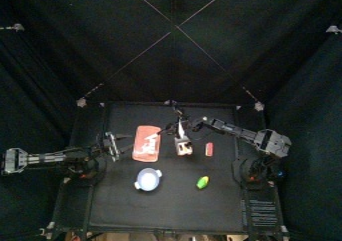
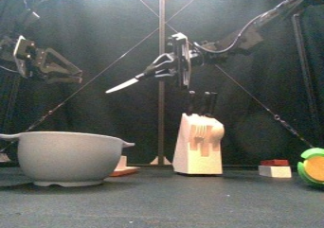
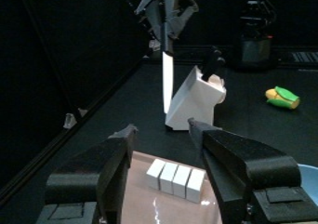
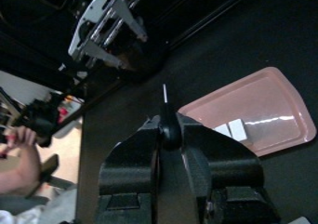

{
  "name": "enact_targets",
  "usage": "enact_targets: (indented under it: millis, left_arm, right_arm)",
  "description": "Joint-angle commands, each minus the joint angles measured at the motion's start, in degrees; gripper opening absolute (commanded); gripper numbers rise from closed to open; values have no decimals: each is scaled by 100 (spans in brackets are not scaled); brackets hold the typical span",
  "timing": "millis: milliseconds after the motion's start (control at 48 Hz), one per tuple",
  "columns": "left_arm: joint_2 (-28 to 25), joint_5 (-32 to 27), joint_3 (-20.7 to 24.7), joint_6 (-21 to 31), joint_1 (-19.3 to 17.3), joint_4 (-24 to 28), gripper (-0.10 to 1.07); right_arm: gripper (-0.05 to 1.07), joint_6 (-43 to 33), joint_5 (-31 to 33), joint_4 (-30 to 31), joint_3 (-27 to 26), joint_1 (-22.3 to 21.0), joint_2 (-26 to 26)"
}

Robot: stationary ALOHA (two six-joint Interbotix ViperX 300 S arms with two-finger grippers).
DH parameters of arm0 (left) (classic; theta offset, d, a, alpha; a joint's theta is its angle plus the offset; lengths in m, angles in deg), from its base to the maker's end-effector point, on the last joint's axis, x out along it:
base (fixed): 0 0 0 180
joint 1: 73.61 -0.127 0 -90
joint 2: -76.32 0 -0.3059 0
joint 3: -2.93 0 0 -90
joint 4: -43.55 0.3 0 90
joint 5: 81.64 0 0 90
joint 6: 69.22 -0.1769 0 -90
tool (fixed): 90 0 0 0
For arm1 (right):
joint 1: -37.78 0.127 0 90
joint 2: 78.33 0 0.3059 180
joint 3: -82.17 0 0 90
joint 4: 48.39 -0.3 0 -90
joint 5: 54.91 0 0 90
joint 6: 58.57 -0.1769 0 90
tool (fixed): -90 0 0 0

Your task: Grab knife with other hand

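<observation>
White-bladed knife [image 2: 133,81] is held aloft to the left of the knife block [image 2: 199,144], pinched in the right end effector [image 2: 175,65], whose jaws sit partly closed on its handle with the blade pointing out level. Left end effector [image 3: 159,144] hangs wide open and empty over the salmon-pink cutting board [image 3: 187,192], well apart from the knife. Grey bowl [image 2: 67,156] rests on the counter [image 2: 190,199].
</observation>
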Motion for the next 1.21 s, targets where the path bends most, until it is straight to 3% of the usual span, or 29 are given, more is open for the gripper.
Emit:
enact_targets:
  millis: [0,312,542,667,771,854,938,1042,1188]
  left_arm:
    - [-26,18,44,26,-35,26,86]
    - [-26,-18,132,606,141,211,86]
    - [-26,141,290,1310,167,984,86]
    - [-35,53,554,1740,431,1740,86]
    - [-35,-650,958,2004,492,2232,86]
    - [-44,-2145,1547,2188,413,2294,86]
    - [-18,-3278,2065,2197,360,2303,86]
    - [105,-3349,2232,2197,308,2294,86]
    - [272,-2602,1881,2188,167,2391,86]
  right_arm:
    - [54,44,-176,-246,-176,-44,-9]
    - [54,62,431,343,-475,264,62]
    - [54,62,492,396,-580,606,176]
    - [54,62,492,422,-492,721,316]
    - [54,53,545,431,-343,721,510]
    - [54,53,703,404,-141,712,686]
    - [54,53,896,404,35,712,817]
    - [54,62,976,431,158,712,879]
    - [54,62,984,448,176,747,914]
